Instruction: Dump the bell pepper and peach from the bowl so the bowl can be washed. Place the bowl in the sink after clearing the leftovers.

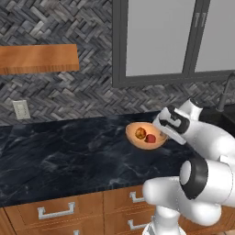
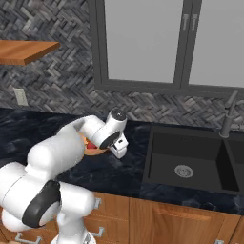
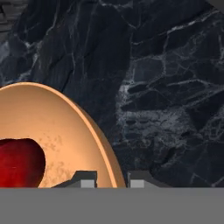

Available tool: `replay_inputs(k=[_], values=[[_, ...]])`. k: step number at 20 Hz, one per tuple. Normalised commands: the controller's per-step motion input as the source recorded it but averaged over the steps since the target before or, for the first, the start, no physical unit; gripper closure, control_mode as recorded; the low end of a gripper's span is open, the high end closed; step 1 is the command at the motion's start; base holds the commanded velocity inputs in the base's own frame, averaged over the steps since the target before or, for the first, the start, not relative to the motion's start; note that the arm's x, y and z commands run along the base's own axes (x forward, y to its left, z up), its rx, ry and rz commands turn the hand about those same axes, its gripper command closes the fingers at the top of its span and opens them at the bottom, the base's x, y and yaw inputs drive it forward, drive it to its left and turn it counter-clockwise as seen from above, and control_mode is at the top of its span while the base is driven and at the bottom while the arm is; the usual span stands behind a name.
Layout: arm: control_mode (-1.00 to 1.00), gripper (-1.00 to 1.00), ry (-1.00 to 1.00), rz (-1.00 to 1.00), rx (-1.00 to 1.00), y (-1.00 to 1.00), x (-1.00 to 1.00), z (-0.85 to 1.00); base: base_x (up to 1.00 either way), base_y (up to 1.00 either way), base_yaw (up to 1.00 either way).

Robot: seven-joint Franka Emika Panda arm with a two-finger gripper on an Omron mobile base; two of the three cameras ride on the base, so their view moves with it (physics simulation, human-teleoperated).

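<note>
The hand (image 3: pixel 113 178) is closed narrow on the bowl (image 1: pixel 146 136), one fingertip (image 3: pixel 87 179) inside the rim and the other outside, so the rim runs straight up between them in the hand view. The bowl sits on the tabletop (image 1: pixel 69 156), tilted, its open face turned toward the hand. The bell pepper (image 1: pixel 151 138) lies in the bowl on the side nearer the hand, touching the peach (image 1: pixel 140 133) just beyond it. Judging by this, tipping farther would spill both onto the tabletop. The sink (image 2: pixel 188 164) lies on the far side of the hand from the bowl, well apart. No brands, labels or writing can be read.
</note>
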Motion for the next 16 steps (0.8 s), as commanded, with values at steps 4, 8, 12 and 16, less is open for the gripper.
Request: replay_inputs(k=[4, 8, 12, 16], values=[[-1.00, 1.00, -0.17, 0.00, 0.00, 0.00, -0.73, 0.97, 0.00, 0.00, 0.00], [-1.00, 1.00, -0.12, 0.00, 0.00, 0.00, -0.77, 0.75, 0.00, 0.00, 0.00], [-1.00, 1.00, -0.01, 0.00, 0.00, 0.03, -0.24, 0.11, 0.00, 0.00, 0.00], [-1.00, 1.00, 0.00, 0.00, 0.00, 0.00, 0.00, 0.00, 0.00, 0.00, 0.00]])
